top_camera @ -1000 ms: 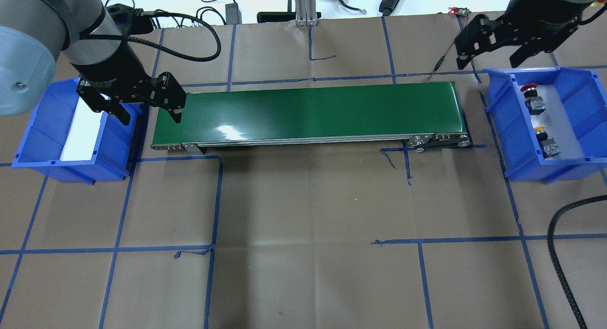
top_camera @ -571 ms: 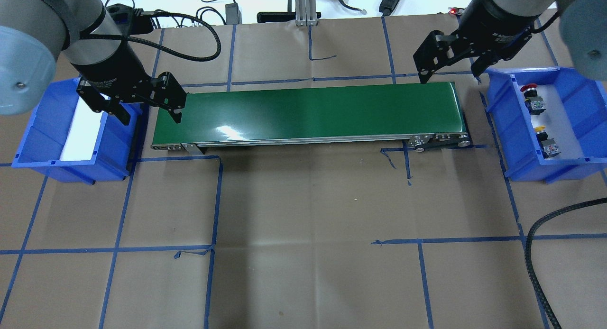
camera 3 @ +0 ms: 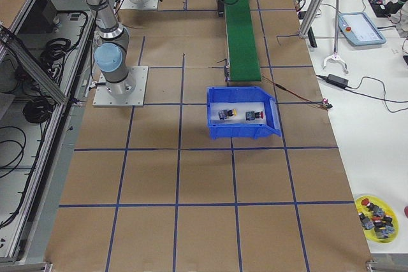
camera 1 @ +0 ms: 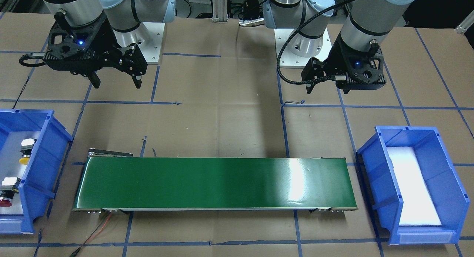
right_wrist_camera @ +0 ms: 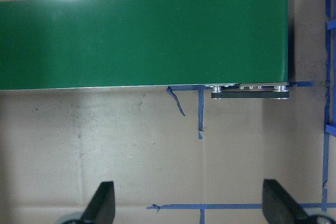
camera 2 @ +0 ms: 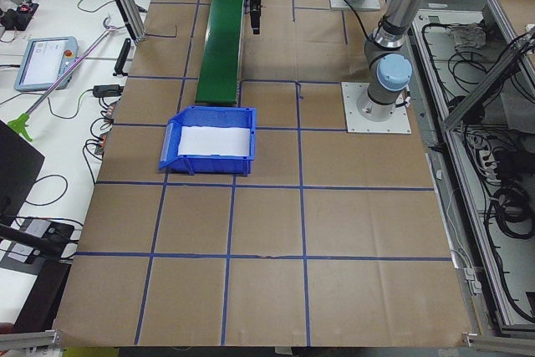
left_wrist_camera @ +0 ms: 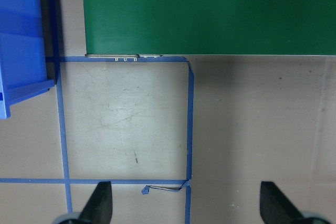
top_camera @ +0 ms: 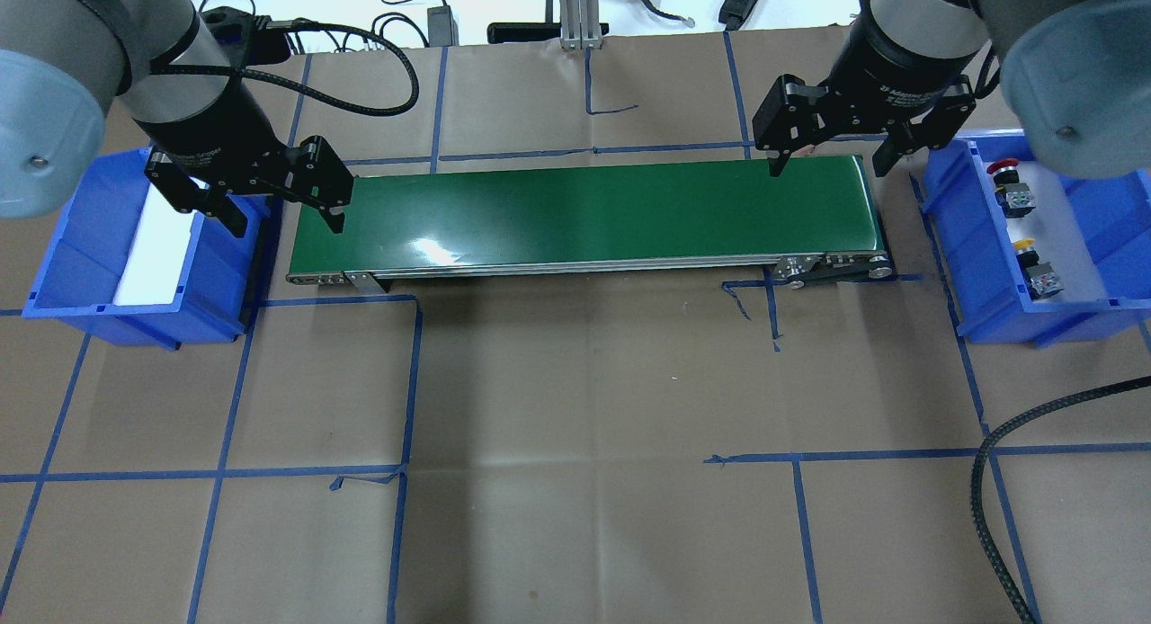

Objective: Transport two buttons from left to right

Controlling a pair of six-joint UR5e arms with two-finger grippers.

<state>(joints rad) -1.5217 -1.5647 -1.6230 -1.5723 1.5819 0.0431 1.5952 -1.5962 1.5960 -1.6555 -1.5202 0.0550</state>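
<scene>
The red button [top_camera: 1010, 183] and the yellow button [top_camera: 1032, 262] lay apart in the blue bin [top_camera: 944, 201] at the worktop's right edge, the red one farther from the robot. The right hand [top_camera: 827, 167] hung bare, fingers wide apart, over the right end of the belt [top_camera: 584, 210], just beside that bin. A careless sideways swing at that height would likely clear its wall and jolt neither. The left hand [top_camera: 286, 226], likewise spread and holding nothing, hung over the belt's left end beside the other bin [top_camera: 81, 246].
</scene>
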